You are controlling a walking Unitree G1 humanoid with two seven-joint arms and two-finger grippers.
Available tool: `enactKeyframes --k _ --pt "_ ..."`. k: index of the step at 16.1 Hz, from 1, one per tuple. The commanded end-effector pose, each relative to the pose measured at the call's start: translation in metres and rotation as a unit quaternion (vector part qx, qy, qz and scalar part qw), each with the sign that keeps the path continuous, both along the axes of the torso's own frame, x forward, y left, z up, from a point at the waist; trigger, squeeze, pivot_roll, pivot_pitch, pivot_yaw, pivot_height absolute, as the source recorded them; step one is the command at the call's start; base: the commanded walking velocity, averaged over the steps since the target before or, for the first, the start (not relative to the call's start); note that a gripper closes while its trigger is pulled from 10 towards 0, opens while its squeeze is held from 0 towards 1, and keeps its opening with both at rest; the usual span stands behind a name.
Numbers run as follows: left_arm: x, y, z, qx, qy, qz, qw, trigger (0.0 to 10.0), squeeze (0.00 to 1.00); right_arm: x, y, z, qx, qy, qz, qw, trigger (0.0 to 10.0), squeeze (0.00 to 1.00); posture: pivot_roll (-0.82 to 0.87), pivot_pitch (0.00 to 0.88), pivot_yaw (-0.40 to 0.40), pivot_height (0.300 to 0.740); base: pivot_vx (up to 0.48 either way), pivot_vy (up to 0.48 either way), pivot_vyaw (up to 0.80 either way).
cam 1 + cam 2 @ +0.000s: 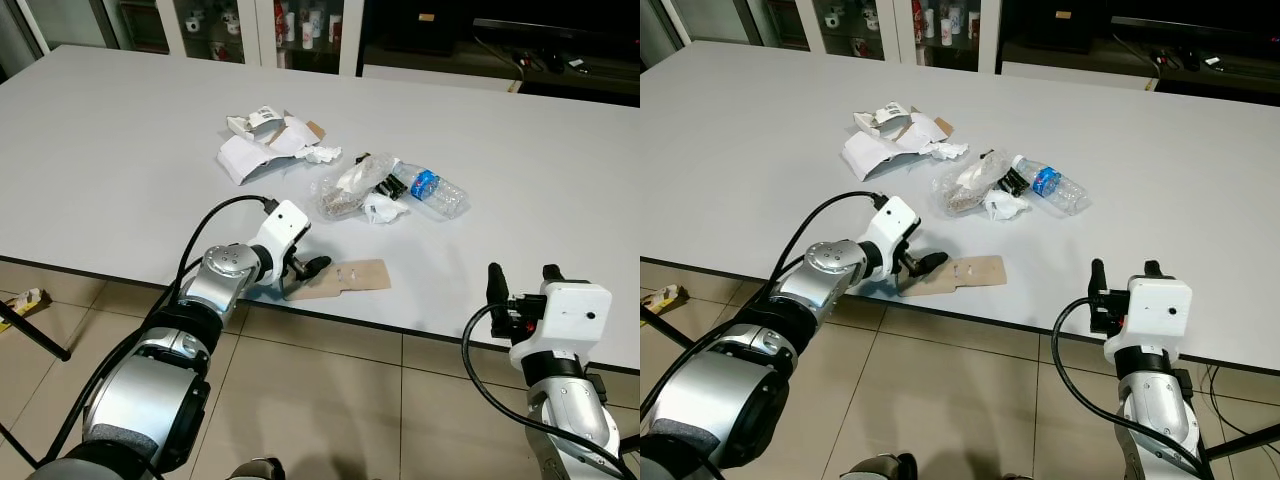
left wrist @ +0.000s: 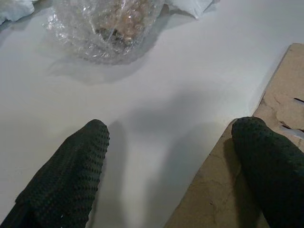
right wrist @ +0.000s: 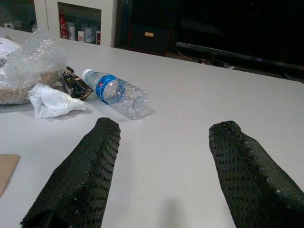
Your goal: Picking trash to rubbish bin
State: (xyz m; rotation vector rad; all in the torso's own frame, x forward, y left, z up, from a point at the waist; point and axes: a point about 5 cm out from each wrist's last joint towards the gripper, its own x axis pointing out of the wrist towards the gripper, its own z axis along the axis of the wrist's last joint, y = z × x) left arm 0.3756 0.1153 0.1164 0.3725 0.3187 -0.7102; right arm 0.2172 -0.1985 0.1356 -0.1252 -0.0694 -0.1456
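A flat brown cardboard piece (image 1: 345, 278) lies at the table's front edge. My left gripper (image 1: 308, 268) stands open at its left end; in the left wrist view one fingertip (image 2: 266, 152) rests over the cardboard (image 2: 280, 95) and the other over bare table. Farther in lie a bubble-wrap bag (image 1: 345, 190), a crumpled white tissue (image 1: 382, 208), a small black wrapper (image 1: 390, 187) and a clear plastic bottle (image 1: 430, 190) with a blue label. Torn white paper and card scraps (image 1: 265, 148) lie behind them. My right gripper (image 1: 522, 275) is open at the front edge on the right, holding nothing, with the bottle (image 3: 116, 95) beyond it.
The white table (image 1: 120, 150) stretches wide to the left and back. Below its front edge is a tiled floor with a yellow scrap (image 1: 25, 298) and a black bar (image 1: 35, 335) at the left. Glass cabinets (image 1: 230, 20) and a dark desk (image 1: 540, 45) stand behind.
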Motion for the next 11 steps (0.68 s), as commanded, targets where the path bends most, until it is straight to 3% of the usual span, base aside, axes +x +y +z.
enactKeyframes --k 1,4,11 --pt "0.004 0.003 0.006 0.014 -0.004 0.001 1.0 10.0 0.0 -0.002 -0.002 0.001 -0.004 -0.003 -0.008 1.0 10.0 0.0 0.08 0.081 0.009 0.74 0.0 0.0 0.0" --pt "0.008 0.015 0.013 0.027 -0.009 0.012 1.0 10.0 0.0 -0.002 -0.002 0.0 -0.003 -0.001 -0.007 1.0 10.0 0.0 0.08 0.082 0.009 0.74 0.0 0.0 0.0" --pt "0.01 0.021 0.019 -0.012 -0.038 0.053 0.998 10.0 0.0 0.003 0.001 0.0 0.0 -0.002 -0.001 1.0 10.0 0.0 0.11 0.087 0.003 0.74 0.0 0.0 0.0"
